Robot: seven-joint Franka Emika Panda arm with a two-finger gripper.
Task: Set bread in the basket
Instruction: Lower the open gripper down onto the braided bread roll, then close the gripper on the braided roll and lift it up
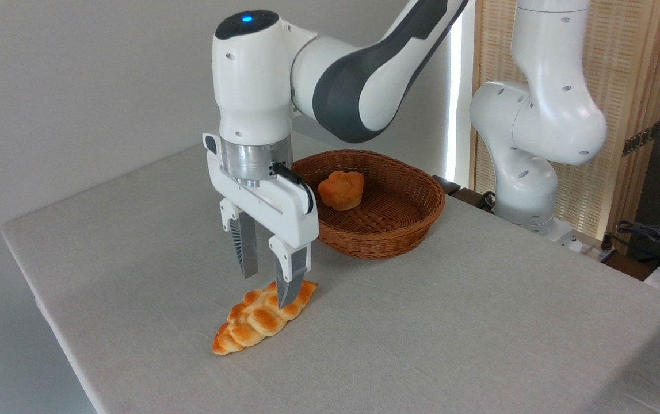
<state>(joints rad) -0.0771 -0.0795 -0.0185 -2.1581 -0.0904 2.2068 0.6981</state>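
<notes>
The braided golden bread (252, 322) lies flat on the grey tablecloth near the front left, one pointed end toward the table's edge. My gripper (266, 287) hangs open right over the loaf's far half, fingers pointing down; the nearer fingertip overlaps the loaf in the picture, and I cannot tell whether it touches. Nothing is held between the fingers. The reddish-brown wicker basket (416, 230) stands behind and to the right, a little way from the bread.
A small round muffin-shaped bun (341, 190) sits inside the basket. The arm's white base (528, 190) rises at the table's back right, with cables beyond it. The table's left edge (36, 299) runs well away from the loaf.
</notes>
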